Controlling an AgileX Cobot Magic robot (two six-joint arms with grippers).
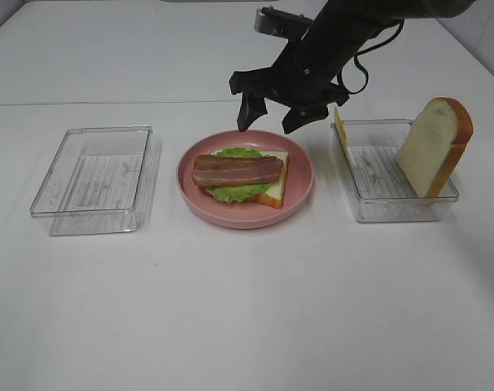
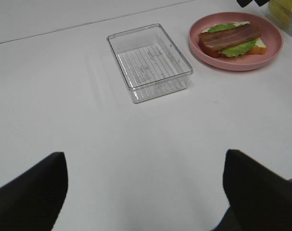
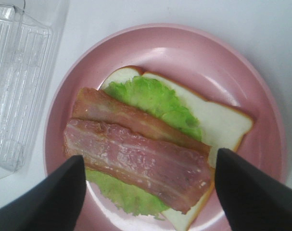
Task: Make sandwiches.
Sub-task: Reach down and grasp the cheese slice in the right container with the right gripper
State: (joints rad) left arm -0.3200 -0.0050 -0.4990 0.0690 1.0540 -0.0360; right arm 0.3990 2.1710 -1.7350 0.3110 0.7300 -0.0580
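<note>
Evidently mid-build: bread (image 1: 275,187), lettuce (image 1: 234,193) and meat (image 1: 237,171) lie stacked on the plate (image 1: 303,175), the right pincer (image 1: 271,122) spread empty above; cheese (image 1: 341,130) and second slice (image 1: 432,147) stand propped in the tray (image 1: 393,210) for grasping. Left pincer (image 2: 143,161) gapes idle.

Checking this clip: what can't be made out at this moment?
- Cheese, exterior high: edge-on in the right tray, face unseen.
- Lower bread slice, all views: mostly covered by lettuce and meat strips.
- Left gripper, left wrist view: only fingertips, cut by the frame edge.
</note>
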